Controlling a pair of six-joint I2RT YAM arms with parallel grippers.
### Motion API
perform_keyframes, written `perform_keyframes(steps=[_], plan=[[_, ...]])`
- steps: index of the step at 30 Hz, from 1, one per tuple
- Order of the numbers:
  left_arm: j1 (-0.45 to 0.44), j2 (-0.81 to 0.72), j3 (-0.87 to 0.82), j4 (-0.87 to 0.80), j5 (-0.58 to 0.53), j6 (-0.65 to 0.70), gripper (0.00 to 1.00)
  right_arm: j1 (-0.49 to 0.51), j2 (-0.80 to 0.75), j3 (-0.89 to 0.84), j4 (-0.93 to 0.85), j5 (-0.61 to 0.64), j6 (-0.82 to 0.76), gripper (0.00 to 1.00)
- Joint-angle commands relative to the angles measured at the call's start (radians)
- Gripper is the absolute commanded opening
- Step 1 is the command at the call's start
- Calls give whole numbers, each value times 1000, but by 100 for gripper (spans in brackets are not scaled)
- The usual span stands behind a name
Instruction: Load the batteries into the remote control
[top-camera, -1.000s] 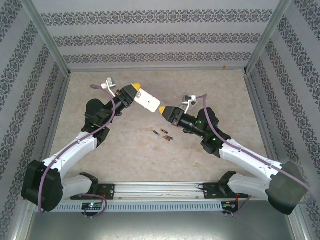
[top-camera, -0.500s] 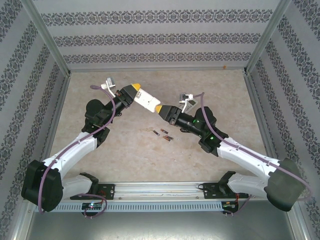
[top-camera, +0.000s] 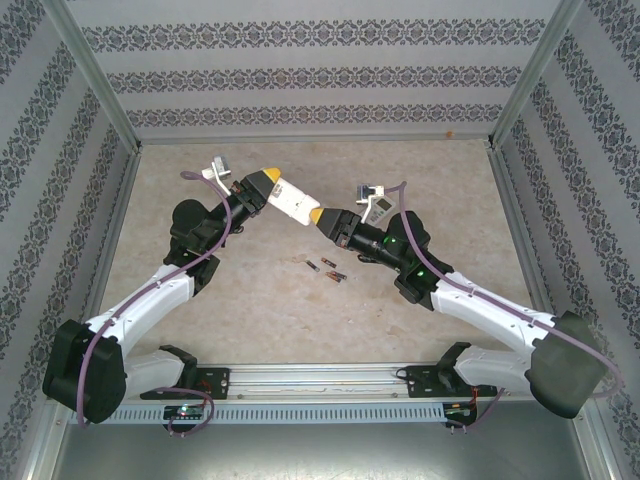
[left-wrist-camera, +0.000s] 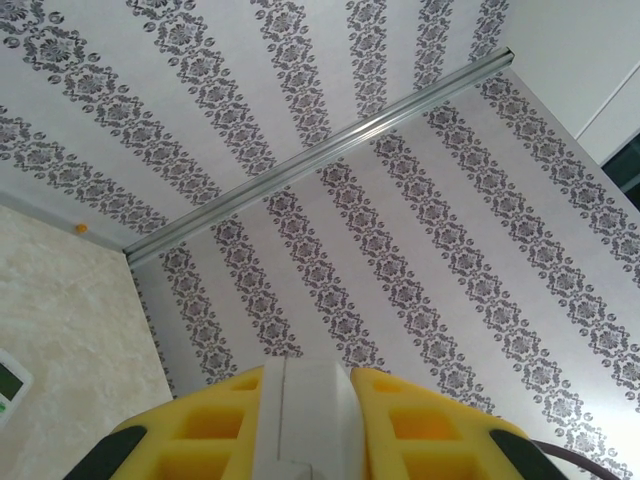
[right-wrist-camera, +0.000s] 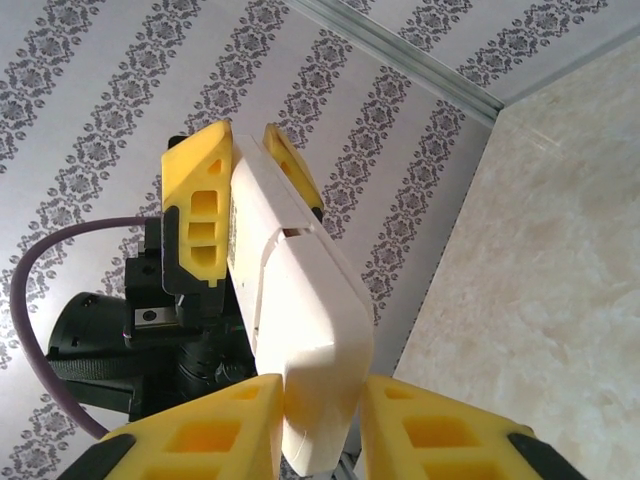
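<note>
Overhead view: the white slab-shaped plastic remote control (top-camera: 293, 203) spans the two grippers on a diagonal over the middle of the beige stone-patterned table (top-camera: 200, 310). The left gripper (top-camera: 264, 187) is at its far-left end and the right gripper (top-camera: 322, 217) at its near-right end. Only this view takes in the slim dark cylindrical batteries with reddish-orange ends (top-camera: 328, 267). They lie loose on the table, close together, just nearer the bases than the remote control and apart from both grippers. Nothing lies between them and the grippers.

Left wrist view: the left gripper (left-wrist-camera: 308, 425) has its yellow foam fingers (left-wrist-camera: 210, 435) pressed against both edges of the remote control (left-wrist-camera: 305, 400). Behind it are the damask-striped wall (left-wrist-camera: 420, 260) and an aluminium frame rail (left-wrist-camera: 330, 150).

Right wrist view: this gives the remote control (right-wrist-camera: 300, 320) lengthwise. Its near end sits between the yellow fingers (right-wrist-camera: 200, 440) of the right gripper (right-wrist-camera: 320, 440), which is only part open around it, so it is not pinched there. The left gripper (right-wrist-camera: 245, 190) clamps the far end. A purple cable (right-wrist-camera: 40, 300) loops beside the left wrist.

Arm pose: each arm reaches forward and inward from its base, elbow outward, and the two grippers point at one another.
</note>
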Motion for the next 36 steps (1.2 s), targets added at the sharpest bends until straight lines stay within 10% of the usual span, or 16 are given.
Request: perform_keyframes(steps=[1,20,26,31,36], plan=[[8,1,-7,74,-3,-8,0,4,13,32,39,-8,-2,18],[121,-15,-67,43,-23,-13,0,-142,-158,-172,-10,27,30,9],[121,0,-63,-125,-44,104,0,-139,-123,-120,-216,14,-229,31],[101,-9,-48,-193,43,109,0,-22,-147,-10,-432,105,-698,96],[-2,-64,5,-383,38,210,0,127,-137,62,-474,281,-1188,98]])
